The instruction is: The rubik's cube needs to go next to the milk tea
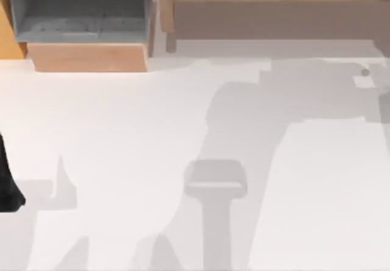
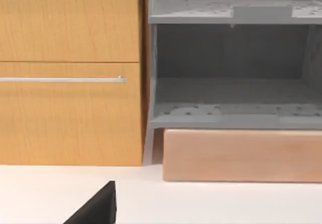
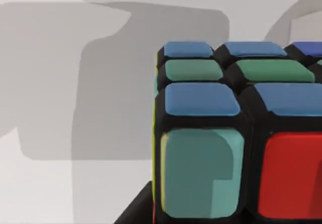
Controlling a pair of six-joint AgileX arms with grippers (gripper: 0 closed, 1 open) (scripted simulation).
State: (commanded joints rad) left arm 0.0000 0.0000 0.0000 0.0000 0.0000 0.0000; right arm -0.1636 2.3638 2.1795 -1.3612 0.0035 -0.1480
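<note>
Glossy plastic rubik's cube (image 3: 236, 133) (smooth stickers); matt white table (image 1: 122, 137); wood-grain cabinet (image 2: 70, 73).

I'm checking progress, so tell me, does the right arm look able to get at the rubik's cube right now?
Probably yes: the rubik's cube sits right up against the right wrist camera, nothing between them.

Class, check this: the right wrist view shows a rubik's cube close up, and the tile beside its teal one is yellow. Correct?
Not quite. In the right wrist view the rubik's cube is close up, but the tile beside its teal one is red, not yellow.
</note>
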